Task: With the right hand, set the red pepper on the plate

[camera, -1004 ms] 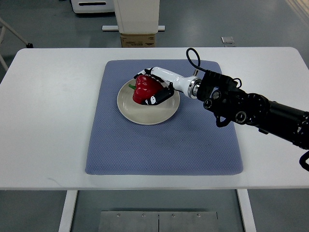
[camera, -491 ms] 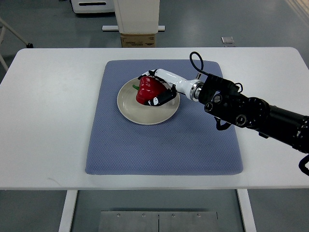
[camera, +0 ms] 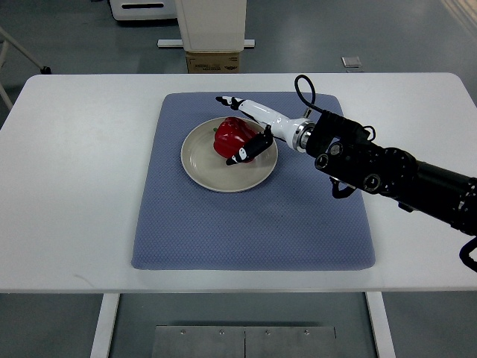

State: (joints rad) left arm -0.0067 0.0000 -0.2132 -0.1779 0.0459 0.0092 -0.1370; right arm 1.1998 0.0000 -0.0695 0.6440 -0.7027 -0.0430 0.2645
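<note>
A red pepper (camera: 232, 137) with a green stem lies on the beige plate (camera: 203, 162), toward the plate's far right part. My right hand (camera: 229, 128) comes in from the right on a black forearm (camera: 387, 173). Its white fingers (camera: 240, 103) are spread past the pepper's far side, while the thumb (camera: 242, 154) points out on the near side. The hand is open and no longer wraps the pepper. My left arm does not show.
The plate rests on a blue-grey mat (camera: 246, 224) in the middle of the white table (camera: 74, 186). Beyond the table's far edge stand a cardboard box (camera: 214, 61) and a white column (camera: 212, 22).
The fingers have opened off the pepper and spread apart. The pepper now rests on the plate, slightly further right than before.
</note>
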